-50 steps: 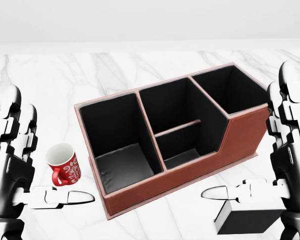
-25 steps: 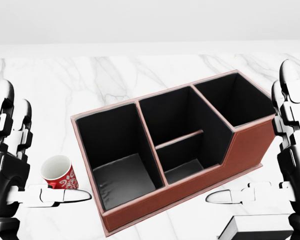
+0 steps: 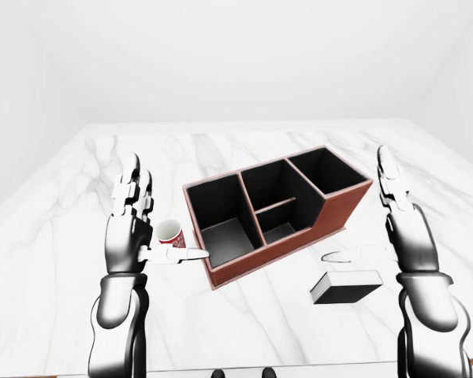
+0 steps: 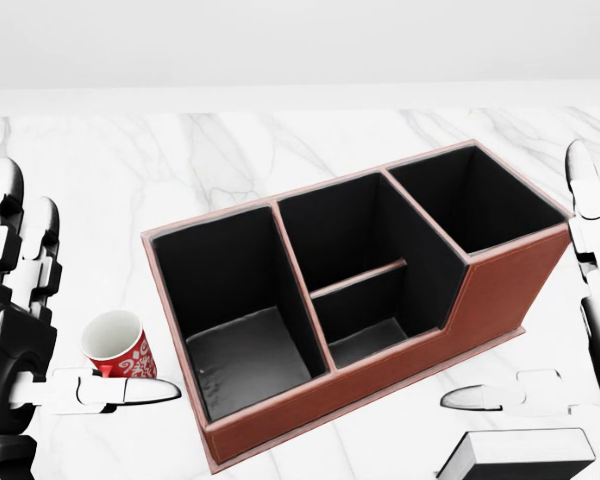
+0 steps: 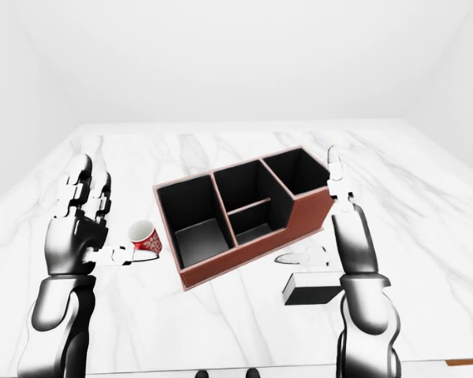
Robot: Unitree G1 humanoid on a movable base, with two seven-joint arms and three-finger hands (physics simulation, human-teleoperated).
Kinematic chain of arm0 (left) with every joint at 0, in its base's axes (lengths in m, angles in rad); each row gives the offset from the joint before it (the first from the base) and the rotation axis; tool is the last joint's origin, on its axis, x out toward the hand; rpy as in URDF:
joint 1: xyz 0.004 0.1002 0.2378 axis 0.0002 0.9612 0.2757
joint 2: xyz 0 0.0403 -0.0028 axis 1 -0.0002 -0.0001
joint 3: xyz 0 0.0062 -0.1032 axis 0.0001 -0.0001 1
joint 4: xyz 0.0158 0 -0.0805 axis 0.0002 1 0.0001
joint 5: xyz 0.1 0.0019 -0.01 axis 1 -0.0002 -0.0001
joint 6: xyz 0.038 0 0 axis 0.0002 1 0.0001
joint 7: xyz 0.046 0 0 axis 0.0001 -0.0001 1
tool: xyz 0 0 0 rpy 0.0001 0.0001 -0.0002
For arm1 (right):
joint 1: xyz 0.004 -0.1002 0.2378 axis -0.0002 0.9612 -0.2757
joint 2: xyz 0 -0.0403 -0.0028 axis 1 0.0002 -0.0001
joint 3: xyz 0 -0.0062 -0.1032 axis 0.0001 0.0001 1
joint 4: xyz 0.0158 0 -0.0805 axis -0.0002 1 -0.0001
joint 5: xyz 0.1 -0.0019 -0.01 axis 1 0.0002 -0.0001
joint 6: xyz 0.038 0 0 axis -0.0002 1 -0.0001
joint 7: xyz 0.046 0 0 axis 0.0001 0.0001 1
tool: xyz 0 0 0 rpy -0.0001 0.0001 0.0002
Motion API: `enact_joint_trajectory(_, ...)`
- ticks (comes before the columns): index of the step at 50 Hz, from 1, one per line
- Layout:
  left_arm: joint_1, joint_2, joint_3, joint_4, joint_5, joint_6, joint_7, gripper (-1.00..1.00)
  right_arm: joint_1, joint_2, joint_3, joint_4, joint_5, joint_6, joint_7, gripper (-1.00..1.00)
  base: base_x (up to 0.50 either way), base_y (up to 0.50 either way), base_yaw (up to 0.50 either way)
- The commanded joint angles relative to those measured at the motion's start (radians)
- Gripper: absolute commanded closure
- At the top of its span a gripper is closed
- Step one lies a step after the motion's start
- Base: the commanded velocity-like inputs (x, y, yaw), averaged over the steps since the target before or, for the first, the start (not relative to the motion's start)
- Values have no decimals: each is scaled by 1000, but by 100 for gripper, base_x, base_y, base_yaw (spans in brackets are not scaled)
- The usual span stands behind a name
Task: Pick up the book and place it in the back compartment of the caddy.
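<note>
Book (image 3: 346,287) is seen flat on table (image 3: 55,236) below caddy (image 3: 277,212) (mug (image 3: 169,233) at its left); L hand (image 3: 131,228) & R hand (image 3: 398,224) are held fully open, nothing gripped.

The table (image 3: 79,205) looks like shiny white marble, the caddy (image 4: 500,290) like brown leather, and the mug (image 4: 120,345) looks glossy.

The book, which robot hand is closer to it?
The right hand, raised open right above and beside the book. The left hand is far across the caddy, next to the mug.
</note>
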Motion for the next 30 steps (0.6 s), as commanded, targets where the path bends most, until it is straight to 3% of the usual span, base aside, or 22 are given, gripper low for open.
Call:
enact_joint_trajectory(1, 1, 0, -2, -1, 3, 0, -1, -100, 5, 2, -24, 15, -109, 0, 24, -100, 0, 0, 0)
enact_joint_trajectory(30, 1, -1, -5, 15, 7, 0, 0, -100, 44, 18, -6, 4, -195, 0, 133, -100, 0, 0, 0)
